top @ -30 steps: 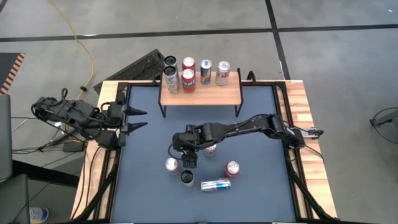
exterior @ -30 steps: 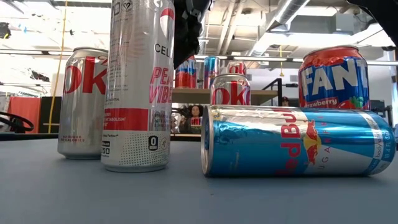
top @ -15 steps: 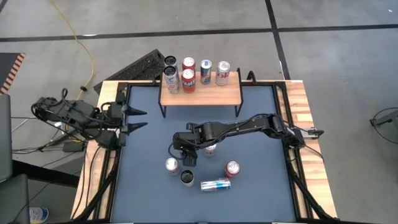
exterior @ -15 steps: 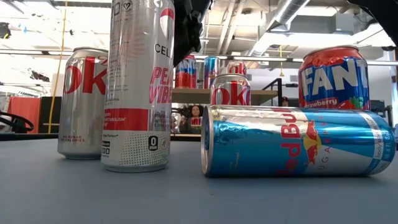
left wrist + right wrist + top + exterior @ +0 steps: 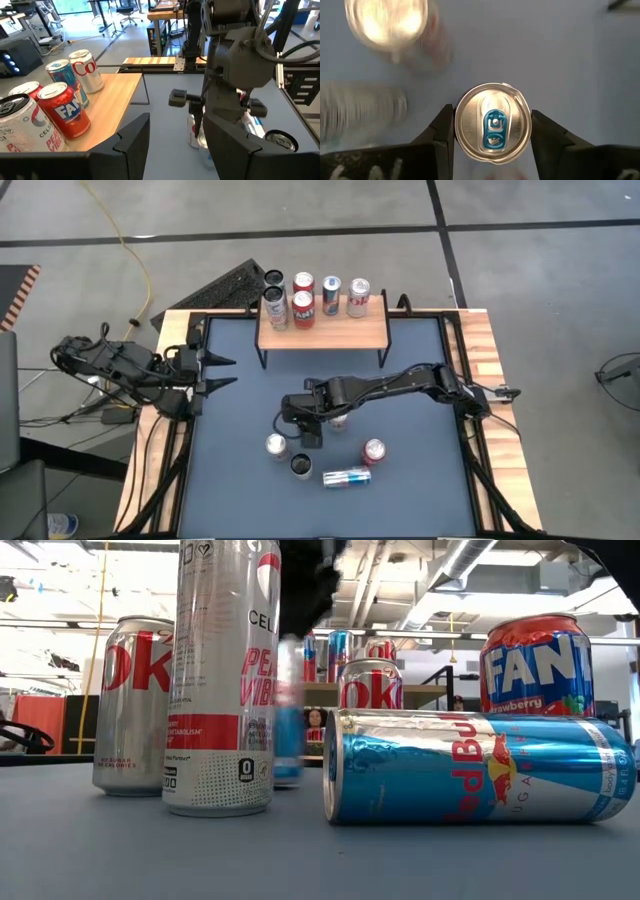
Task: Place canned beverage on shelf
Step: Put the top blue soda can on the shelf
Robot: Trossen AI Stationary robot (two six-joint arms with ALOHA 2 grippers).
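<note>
A slim can with a silver top and blue tab (image 5: 493,123) stands upright between my right gripper's fingers; my right gripper (image 5: 308,436) is shut on it at mid-table. In the low view this can (image 5: 288,730) shows blurred beside the tall Celsius can (image 5: 225,680). Whether its base is off the table I cannot tell. The shelf (image 5: 345,332), a light-wood top on black legs, stands at the table's far side with several cans upright on its left and middle. My left gripper (image 5: 234,371) waits open at the table's left edge, nothing between its fingers. My right gripper pinches the slim can's upper wall just under the rim (image 5: 458,125) between its two fingers (image 5: 444,131), one on each side. The fingers come from above, slanting down. The can stays upright in the hold.
Near the held can stand a Coke can (image 5: 276,445), the tall Celsius can (image 5: 302,466) and a Fanta can (image 5: 373,451). A Red Bull can (image 5: 347,477) lies on its side. Another Coke can (image 5: 339,420) stands under my right arm. The shelf's near right part (image 5: 368,332) is bare.
My right gripper's fingers have drawn in on the slim can, and the gripper has shifted slightly toward the table's right and far side. In the low view the can has come out from behind the tall Celsius can, blurred in motion.
</note>
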